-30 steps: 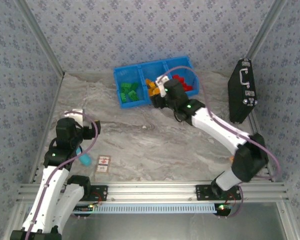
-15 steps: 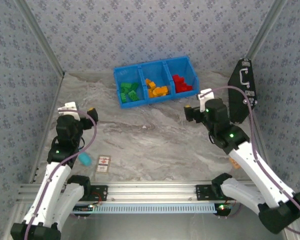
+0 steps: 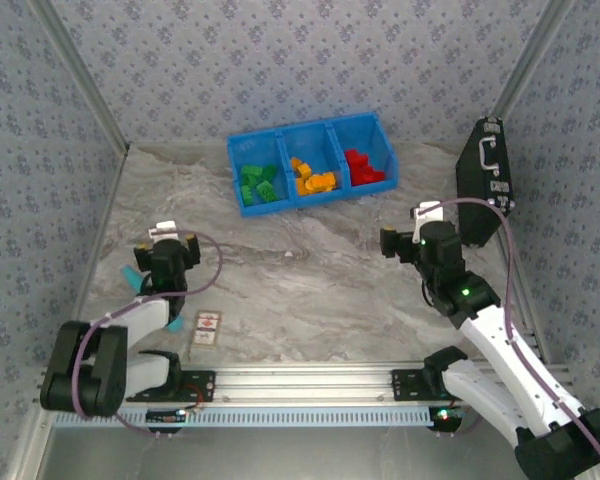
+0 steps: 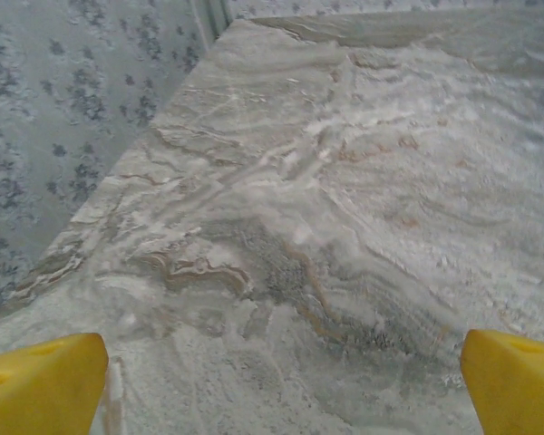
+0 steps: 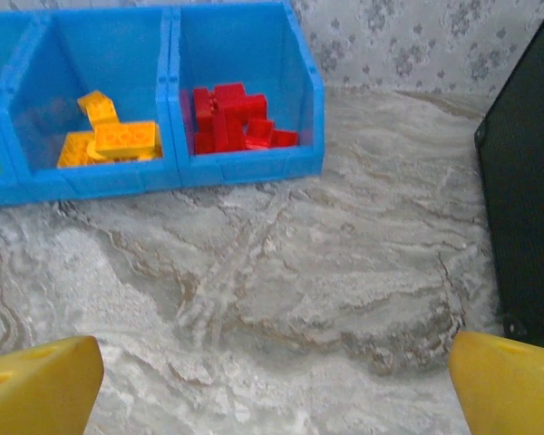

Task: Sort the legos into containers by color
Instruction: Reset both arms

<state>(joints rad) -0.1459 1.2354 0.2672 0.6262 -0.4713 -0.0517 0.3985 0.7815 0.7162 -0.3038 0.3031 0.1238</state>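
Three colours of legos (image 3: 313,180) sit sorted in bin (image 3: 305,135); left hand (image 4: 281,381), right hand (image 5: 274,381) both spread, empty; sorting looks complete

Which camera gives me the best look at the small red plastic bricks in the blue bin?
The right wrist view: the red plastic bricks appear large in the rightmost compartment of the blue plastic bin, brick outlines distinguishable. In the top external view they are a small red patch.

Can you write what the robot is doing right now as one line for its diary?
left gripper: open, empty | right gripper: open, empty | bin: green legos left, orange-yellow legos middle, red legos right
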